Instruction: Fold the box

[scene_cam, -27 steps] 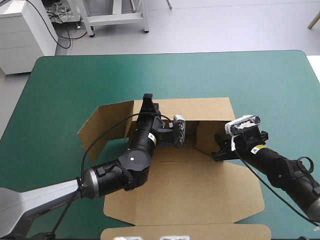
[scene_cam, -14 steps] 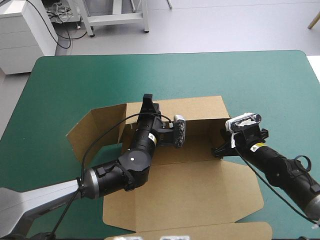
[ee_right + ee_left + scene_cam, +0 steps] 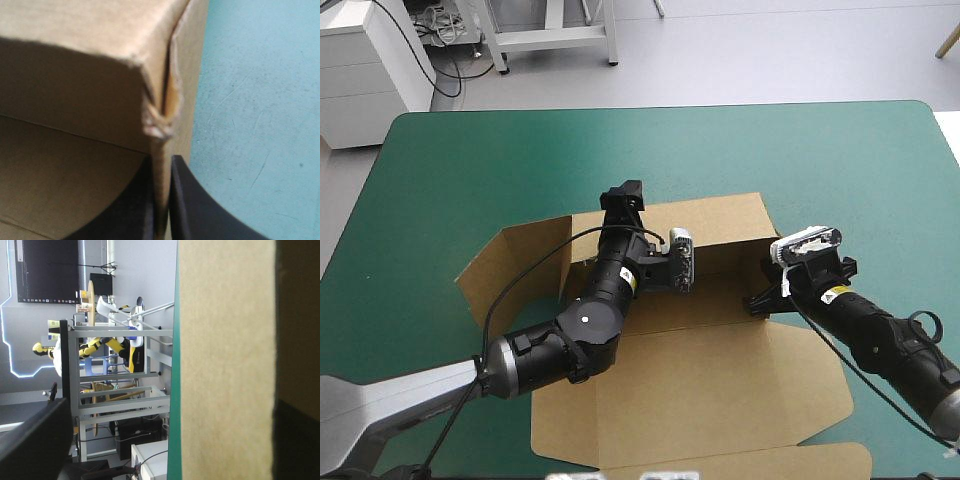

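High view first. Shows the box lying mid-desk, partly raised: far wall up, left-hand flap tilted off the teal-green cover, wide near panel flat toward the robot. Finds the left claw at the far wall's top edge and the right claw at that wall's right-hand end.

Left wrist view: looks along a broad band of brown board, with black fingers set apart toward opposite sides. Reads as spread about the wall, not pinching it. Right wrist view: catches both black fingers all but together on a thin upright sheet just below a creased corner. Clamped on the box, then.

Against the pictures just before: has the far wall standing steeper, the left claw still at its rim, the left-hand flap drawn in and higher. Keeps the right claw's pinch much where it was.

Means, as a judgement, a back wall nearly set. Leaves the side walls to tuck and the near panel untouched. Calls next for holding that corner square while raising the left side.
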Tool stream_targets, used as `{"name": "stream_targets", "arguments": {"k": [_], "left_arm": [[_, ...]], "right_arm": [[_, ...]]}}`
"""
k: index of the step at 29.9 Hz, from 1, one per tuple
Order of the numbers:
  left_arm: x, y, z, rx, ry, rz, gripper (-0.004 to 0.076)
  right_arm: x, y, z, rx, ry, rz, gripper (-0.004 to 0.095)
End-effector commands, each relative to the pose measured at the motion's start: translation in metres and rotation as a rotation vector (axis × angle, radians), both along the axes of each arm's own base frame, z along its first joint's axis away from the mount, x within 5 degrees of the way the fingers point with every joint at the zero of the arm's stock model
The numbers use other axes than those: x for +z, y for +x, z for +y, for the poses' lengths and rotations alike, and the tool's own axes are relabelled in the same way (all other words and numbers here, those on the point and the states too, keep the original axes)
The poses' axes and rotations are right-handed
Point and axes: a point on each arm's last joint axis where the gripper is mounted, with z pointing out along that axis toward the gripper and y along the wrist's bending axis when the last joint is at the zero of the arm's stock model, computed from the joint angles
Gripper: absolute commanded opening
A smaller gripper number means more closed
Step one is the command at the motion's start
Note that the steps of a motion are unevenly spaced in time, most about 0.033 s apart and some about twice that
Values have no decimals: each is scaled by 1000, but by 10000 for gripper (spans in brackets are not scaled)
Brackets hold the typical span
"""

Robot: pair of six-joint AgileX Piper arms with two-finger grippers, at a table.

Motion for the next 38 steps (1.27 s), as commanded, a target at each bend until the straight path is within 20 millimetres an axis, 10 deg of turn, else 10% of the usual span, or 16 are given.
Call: {"name": "stream_targets", "arguments": {"k": [1, 12, 27, 30, 34, 38], "left_arm": [[25, -8, 5, 44, -36, -88, 712], [30, -46, -14, -11, -7, -155, 712], [30, -46, -13, 0, -9, -150, 701], [30, -46, -13, -3, -4, -151, 569], [30, -45, -13, -13, 49, -162, -12], [30, -44, -14, -79, 190, -160, 15]], "right_arm": [[20, 6, -3, -46, 22, -136, -20], [34, 48, 9, -74, 21, -181, -20], [23, 113, 26, -131, 18, -191, -19], [23, 113, 26, -131, 18, -191, -20], [23, 114, 26, -131, 18, -192, -20], [23, 114, 26, -132, 18, -193, -20]]}}
